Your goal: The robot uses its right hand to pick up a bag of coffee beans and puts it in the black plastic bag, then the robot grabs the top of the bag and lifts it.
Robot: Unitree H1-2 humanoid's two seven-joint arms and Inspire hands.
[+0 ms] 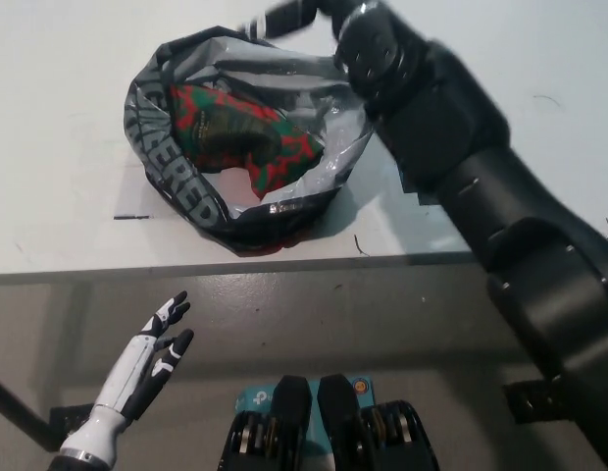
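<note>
The black plastic bag (177,182) lies on the white table (59,118) with its mouth wide open toward me. Inside it rests the red and green bag of coffee beans (235,132), free of any hand. My black right hand (304,18) is raised out of the bag and hovers over its far rim at the picture's top. Its fingers are stretched out and hold nothing. The right forearm runs down the right side and covers the table there. My white left hand (142,368) rests open below the table's front edge at lower left.
The table's front edge (88,270) crosses the picture just under the black bag, which sits close to it. A small dark mark (130,216) lies on the table left of the bag. Grey floor shows below the edge.
</note>
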